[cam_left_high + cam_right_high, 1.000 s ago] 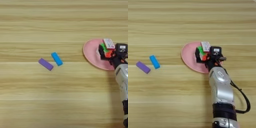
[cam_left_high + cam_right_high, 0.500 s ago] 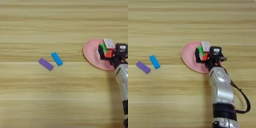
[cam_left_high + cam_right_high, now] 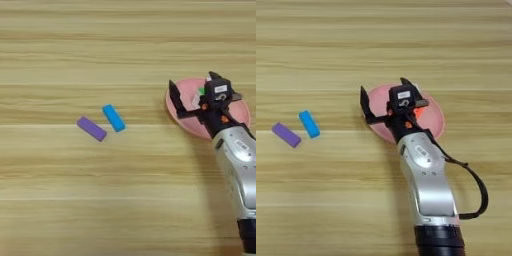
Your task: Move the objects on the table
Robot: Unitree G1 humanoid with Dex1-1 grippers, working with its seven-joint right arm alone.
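I'm seeing my gripper now spread wide and empty, lifting off the pink plate toward the blue bar at left.

The desk lies bare from the claw toward nine o'clock, until the blue bar and purple bar, lying just beside each other. At the claw's three o'clock the pink plate blocks low passes; twelve and six o'clock are open wood
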